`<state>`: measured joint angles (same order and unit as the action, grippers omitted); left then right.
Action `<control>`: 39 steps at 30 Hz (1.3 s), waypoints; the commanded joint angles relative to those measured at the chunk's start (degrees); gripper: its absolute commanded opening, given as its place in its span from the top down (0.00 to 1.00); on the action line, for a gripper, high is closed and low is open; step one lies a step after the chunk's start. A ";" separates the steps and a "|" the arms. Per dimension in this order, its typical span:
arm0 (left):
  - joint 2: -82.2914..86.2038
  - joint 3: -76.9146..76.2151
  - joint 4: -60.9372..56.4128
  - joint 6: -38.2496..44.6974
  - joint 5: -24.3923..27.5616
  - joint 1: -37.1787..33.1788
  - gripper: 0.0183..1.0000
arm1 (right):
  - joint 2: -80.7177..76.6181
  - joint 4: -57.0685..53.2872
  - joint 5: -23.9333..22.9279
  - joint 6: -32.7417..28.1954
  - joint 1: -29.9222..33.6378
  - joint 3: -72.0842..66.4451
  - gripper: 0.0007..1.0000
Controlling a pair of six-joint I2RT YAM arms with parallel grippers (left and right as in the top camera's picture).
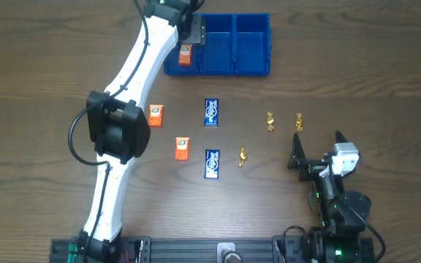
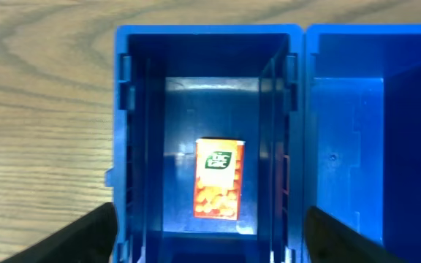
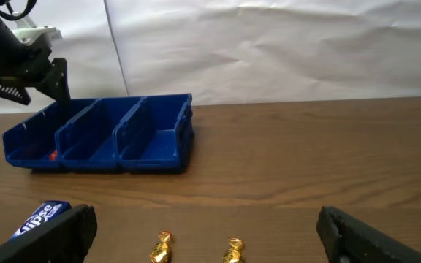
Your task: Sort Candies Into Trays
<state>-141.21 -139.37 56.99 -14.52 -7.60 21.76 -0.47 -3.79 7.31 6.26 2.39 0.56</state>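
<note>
A blue three-compartment tray (image 1: 253, 69) stands at the table's far side. One orange candy box (image 2: 218, 179) lies flat on the floor of its left compartment (image 2: 126, 131). My left gripper (image 1: 192, 31) hangs open above that compartment, nothing between its fingers (image 2: 86, 234). Two more orange boxes (image 1: 156, 114) (image 1: 183, 147), two blue packets (image 1: 211, 112) (image 1: 211, 164) and three gold-wrapped candies (image 1: 270, 120) (image 1: 298, 121) (image 1: 243, 155) lie on the table. My right gripper (image 1: 298, 153) sits raised near the front right, open and empty, facing the gold candies (image 3: 161, 248) (image 3: 232, 250).
The tray's middle and right compartments (image 1: 251, 40) hold nothing. Dark wood table (image 1: 371, 88) lies bare to the right of the candies. A white backdrop (image 3: 283, 44) stands behind the tray (image 3: 156, 146).
</note>
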 commanded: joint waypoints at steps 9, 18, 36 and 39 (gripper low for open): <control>46.27 62.62 -20.85 -5.09 -4.46 -0.66 0.13 | 0.31 -0.17 0.31 -0.35 0.26 -0.11 0.00; 40.41 78.16 -31.65 -5.25 0.00 -0.79 0.15 | 0.31 -0.17 0.28 -0.35 0.26 -0.11 0.00; 33.83 78.16 -34.75 -1.75 7.21 -3.48 0.21 | 0.31 -0.17 0.28 -0.35 0.26 -0.11 0.00; 32.85 78.16 -34.75 -1.73 7.21 -3.45 0.31 | 0.31 -0.17 0.28 -0.35 0.26 -0.11 0.00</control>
<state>-106.28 -60.69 22.22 -17.63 -1.58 18.46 -0.47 -3.79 7.33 6.26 2.39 0.58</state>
